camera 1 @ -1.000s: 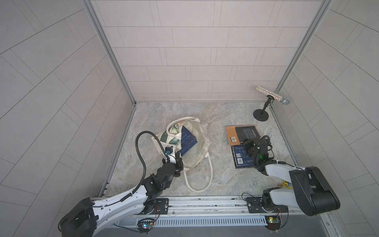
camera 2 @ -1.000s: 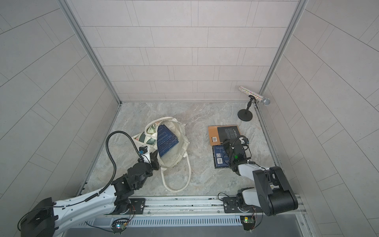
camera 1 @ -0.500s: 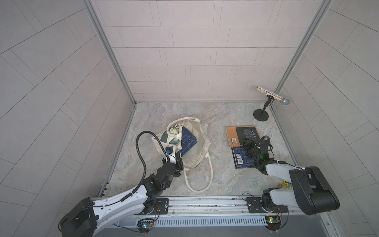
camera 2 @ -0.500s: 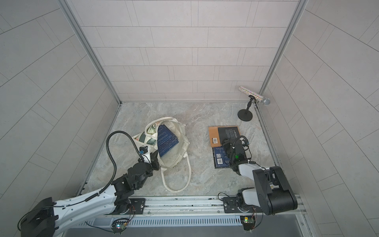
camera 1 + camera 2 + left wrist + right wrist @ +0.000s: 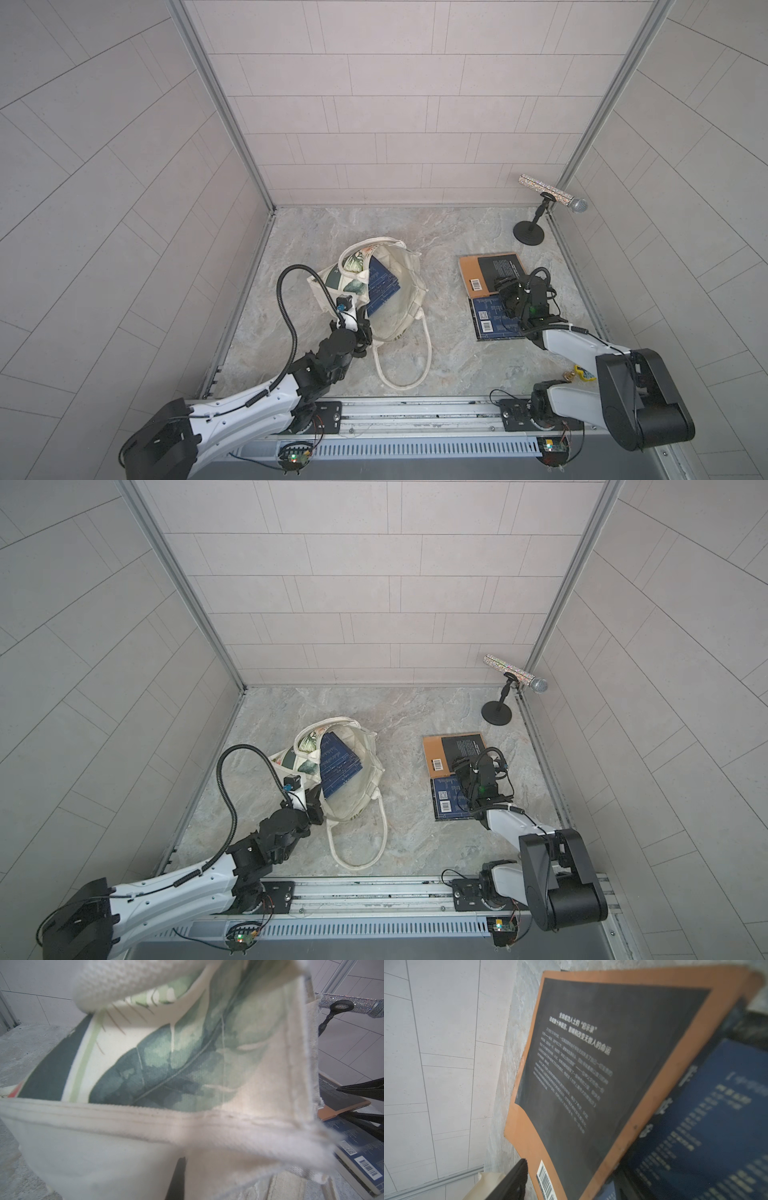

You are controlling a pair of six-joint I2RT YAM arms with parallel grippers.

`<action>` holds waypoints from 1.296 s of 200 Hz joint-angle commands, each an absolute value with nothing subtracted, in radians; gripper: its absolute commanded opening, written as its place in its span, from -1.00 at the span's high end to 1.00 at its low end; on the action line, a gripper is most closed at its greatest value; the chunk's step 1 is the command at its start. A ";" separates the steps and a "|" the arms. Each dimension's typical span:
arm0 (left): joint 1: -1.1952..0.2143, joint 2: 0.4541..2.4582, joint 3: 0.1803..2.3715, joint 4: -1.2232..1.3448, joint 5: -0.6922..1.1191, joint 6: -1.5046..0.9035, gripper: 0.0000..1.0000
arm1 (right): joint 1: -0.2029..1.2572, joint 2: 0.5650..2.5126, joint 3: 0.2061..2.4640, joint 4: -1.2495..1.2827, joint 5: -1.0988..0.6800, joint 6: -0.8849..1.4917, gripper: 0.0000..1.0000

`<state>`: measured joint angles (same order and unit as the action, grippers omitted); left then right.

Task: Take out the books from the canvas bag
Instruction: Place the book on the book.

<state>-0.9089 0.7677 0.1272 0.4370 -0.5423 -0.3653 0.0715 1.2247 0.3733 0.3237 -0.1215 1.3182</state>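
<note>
While the left tool [image 5: 360, 328] is clamped on the near rim of the canvas bag [image 5: 399, 316], left of centre on the counter [image 5: 449, 353], a navy book [image 5: 382, 289] lies tilted inside its open mouth. To the right, the right tool [image 5: 503, 286] hovers with its jaws apart over a second navy book [image 5: 492, 328] and, just beyond and touching it, an orange-and-black book [image 5: 471, 266]. A microphone [image 5: 548, 195] stands in the far right corner.
</note>
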 commanded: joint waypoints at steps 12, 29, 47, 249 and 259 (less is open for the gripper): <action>-0.899 0.804 0.156 0.435 -0.546 -0.351 1.00 | 0.069 1.152 0.440 0.161 -0.105 1.326 -0.42; -0.899 0.810 0.158 0.436 -0.538 -0.350 1.00 | 0.069 1.148 0.439 0.174 -0.102 1.321 -0.46; -0.899 0.808 0.158 0.436 -0.536 -0.350 1.00 | 0.067 1.164 0.472 0.117 -0.133 1.303 -0.48; -0.905 0.870 0.229 0.394 -0.345 -0.405 1.00 | 0.592 0.949 0.633 -0.083 0.133 0.621 -0.99; -0.914 0.890 0.255 0.370 -0.325 -0.416 1.00 | 0.597 0.956 0.627 -0.042 0.081 0.626 -0.99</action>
<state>-0.9035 0.8482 0.1829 0.4004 -0.4034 -0.3862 0.5663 0.9623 0.6170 -0.1070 0.0471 0.7227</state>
